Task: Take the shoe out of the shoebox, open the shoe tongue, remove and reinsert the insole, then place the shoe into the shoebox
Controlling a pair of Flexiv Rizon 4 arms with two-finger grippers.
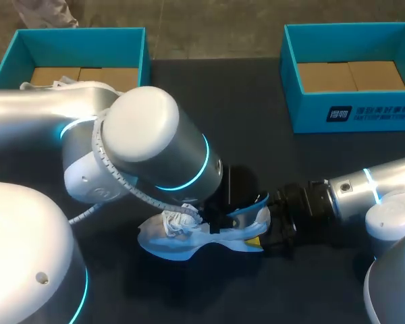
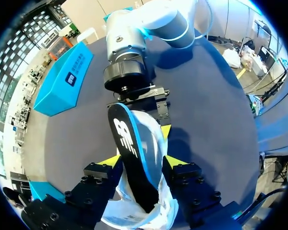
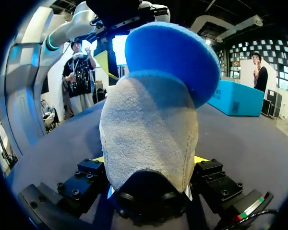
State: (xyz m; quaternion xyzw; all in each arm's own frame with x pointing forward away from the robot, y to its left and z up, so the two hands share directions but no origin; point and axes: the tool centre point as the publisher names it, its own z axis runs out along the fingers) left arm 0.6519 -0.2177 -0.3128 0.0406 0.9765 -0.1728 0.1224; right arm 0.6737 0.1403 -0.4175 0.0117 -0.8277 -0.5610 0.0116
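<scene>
Two boxes frame my head view, and the left box (image 1: 81, 32) sits upper left. At lower middle my left claw (image 2: 140, 162) is clamped on the shoe (image 1: 189, 237), with the dark insole (image 2: 127, 143) poking up between its fingers. My right claw (image 3: 149, 160) pinches the shoe's other end. The right box (image 1: 351, 111) sits upper right.

The right gripper (image 3: 150, 163) clamps the grey suede end of the shoe (image 3: 149, 129) from both sides, yellow tips just showing at its flanks. A blue insole (image 3: 173, 52) sticks out above it. Beyond, the left arm (image 3: 62, 33) comes down toward the shoe. A teal shoebox (image 3: 237, 98) sits on the dark table (image 3: 249, 139).
</scene>
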